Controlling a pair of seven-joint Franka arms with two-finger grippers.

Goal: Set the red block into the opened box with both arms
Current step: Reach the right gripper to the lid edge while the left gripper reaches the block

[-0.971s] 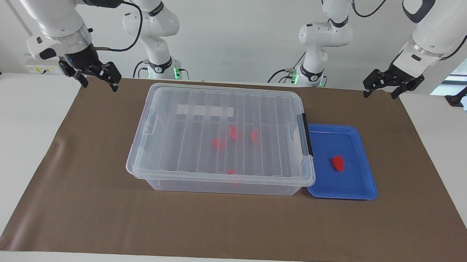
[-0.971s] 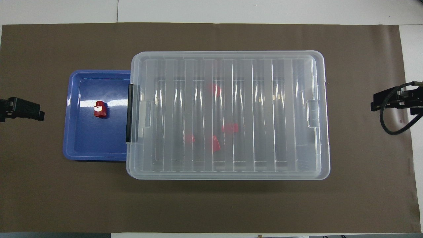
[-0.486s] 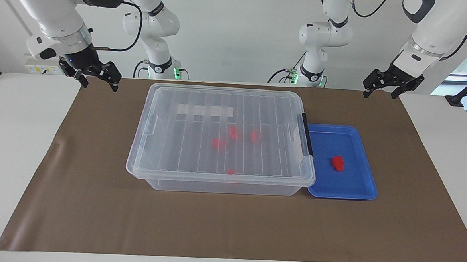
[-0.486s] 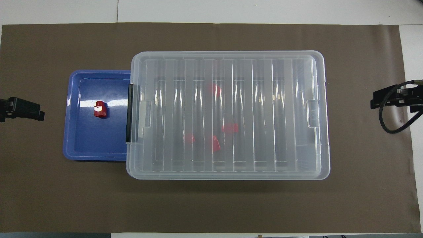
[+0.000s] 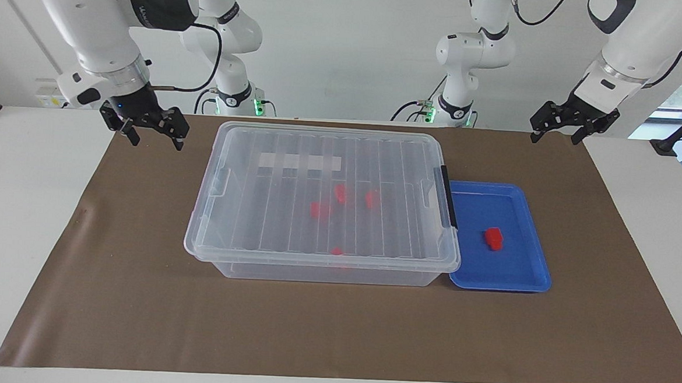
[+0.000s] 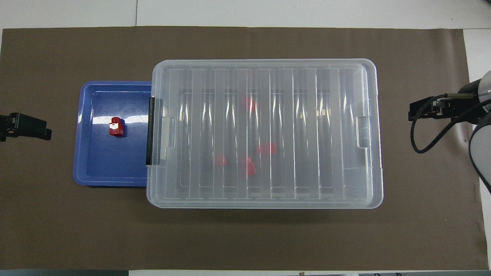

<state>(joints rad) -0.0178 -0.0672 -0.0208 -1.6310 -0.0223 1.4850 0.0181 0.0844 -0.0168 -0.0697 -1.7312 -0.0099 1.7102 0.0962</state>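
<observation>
your small bright red plastic block (image 5: 494, 237) lies in the shallow blue tray (image 5: 523, 280), beside the clear lidded storage box (image 5: 321, 260) at the left arm's end of the table. the left gripper (image 5: 565, 128), fingers spread and empty, hangs over the mat's edge on that side, so it is nearer. the right gripper (image 5: 153, 130), also spread and empty, hangs over the mat by the box's other end.
</observation>
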